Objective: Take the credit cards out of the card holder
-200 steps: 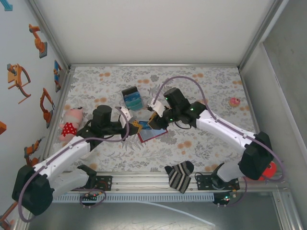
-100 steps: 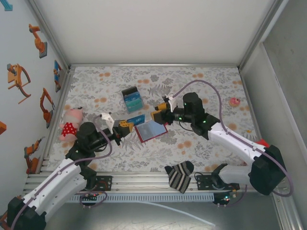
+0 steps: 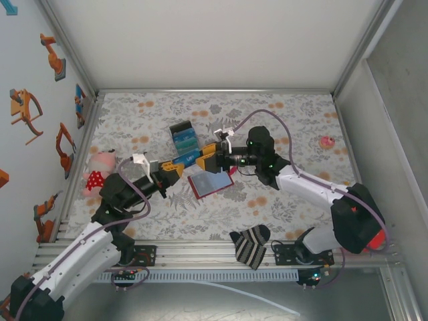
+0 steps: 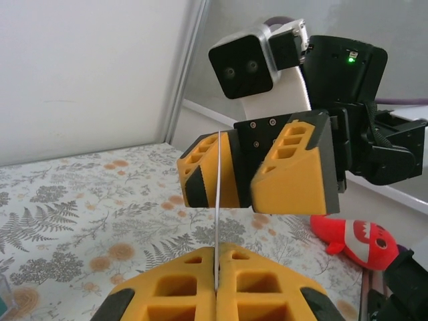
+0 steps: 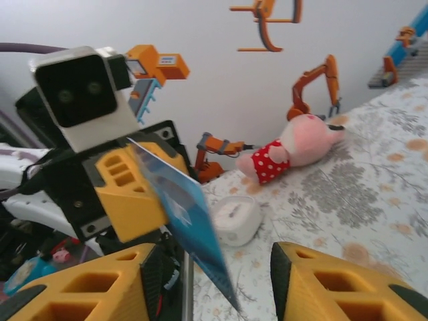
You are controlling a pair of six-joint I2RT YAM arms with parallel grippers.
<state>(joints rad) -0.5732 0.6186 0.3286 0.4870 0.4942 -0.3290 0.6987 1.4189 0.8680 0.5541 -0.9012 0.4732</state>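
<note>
Both arms stretch inward and meet beside the open card holder point(image 3: 211, 182), left end effector point(image 4: 216, 254) clamped on a blue credit card point(image 3: 189, 159), right end effector point(image 3: 204, 159) jaws apart around it.

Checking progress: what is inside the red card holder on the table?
The card holder lies open, showing its blue-grey inside; whether any card sits in its slots is too small to tell.
</note>
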